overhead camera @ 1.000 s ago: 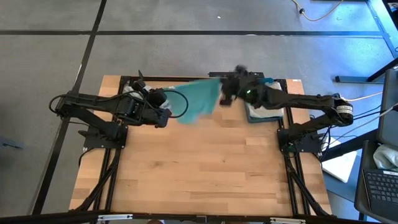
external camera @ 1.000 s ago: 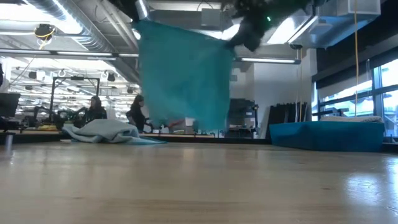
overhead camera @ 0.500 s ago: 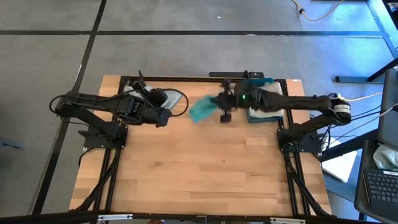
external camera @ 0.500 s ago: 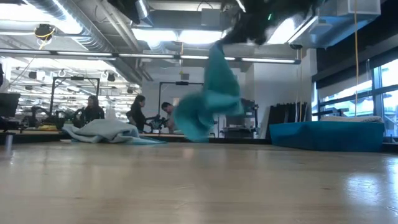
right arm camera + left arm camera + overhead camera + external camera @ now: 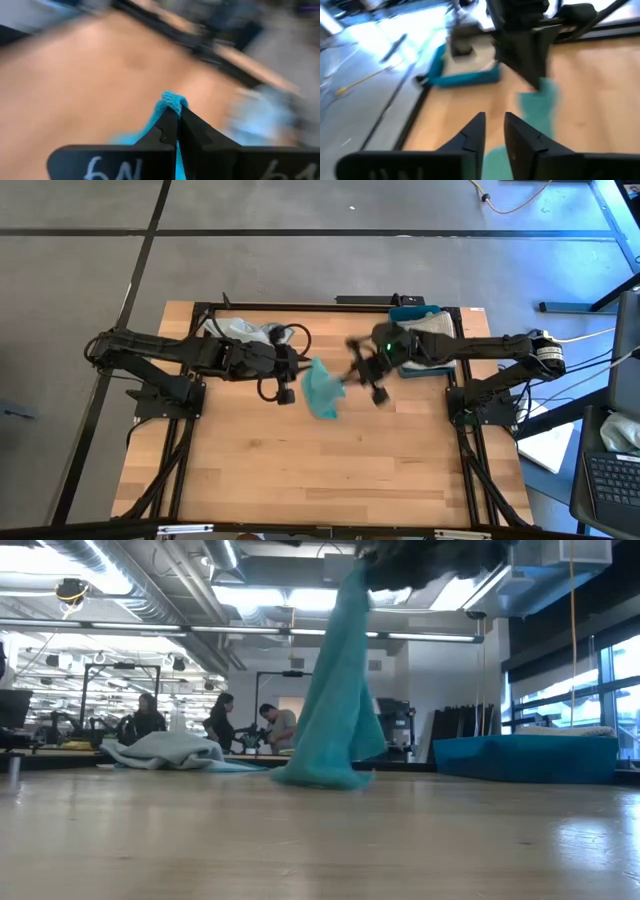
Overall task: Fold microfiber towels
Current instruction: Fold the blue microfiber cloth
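At the table's far left, a heap of pale towels (image 5: 240, 331) lies behind the left arm. The left gripper (image 5: 287, 370) hovers over the wood just left of the teal towel (image 5: 322, 387), its fingers (image 5: 472, 134) parted by a narrow gap with nothing between them. The teal towel hangs bunched from the right gripper (image 5: 352, 373), whose fingers (image 5: 167, 129) are pinched together on its top edge; its lower end rests on the table (image 5: 300, 470). A blue tray (image 5: 412, 365) sits at the far right.

Grey floor (image 5: 300, 260) surrounds the table; ceiling strip lights (image 5: 300, 598) glow overhead.
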You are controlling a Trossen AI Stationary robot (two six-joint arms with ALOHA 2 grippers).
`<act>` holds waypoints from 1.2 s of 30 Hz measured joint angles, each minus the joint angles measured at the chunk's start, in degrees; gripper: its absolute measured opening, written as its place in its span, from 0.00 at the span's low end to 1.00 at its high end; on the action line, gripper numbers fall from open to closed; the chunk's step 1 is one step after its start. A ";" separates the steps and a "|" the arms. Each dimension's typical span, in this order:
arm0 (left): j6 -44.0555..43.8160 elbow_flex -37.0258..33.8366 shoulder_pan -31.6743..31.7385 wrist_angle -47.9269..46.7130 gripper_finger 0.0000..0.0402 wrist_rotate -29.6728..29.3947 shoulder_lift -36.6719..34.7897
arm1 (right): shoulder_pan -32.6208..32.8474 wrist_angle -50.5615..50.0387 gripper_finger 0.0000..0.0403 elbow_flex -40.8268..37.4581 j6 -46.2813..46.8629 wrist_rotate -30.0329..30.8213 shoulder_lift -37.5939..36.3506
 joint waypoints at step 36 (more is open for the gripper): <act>-5.29 -7.19 16.47 53.61 0.35 61.39 35.35 | 24.68 -37.30 0.02 2.07 42.81 27.15 -0.24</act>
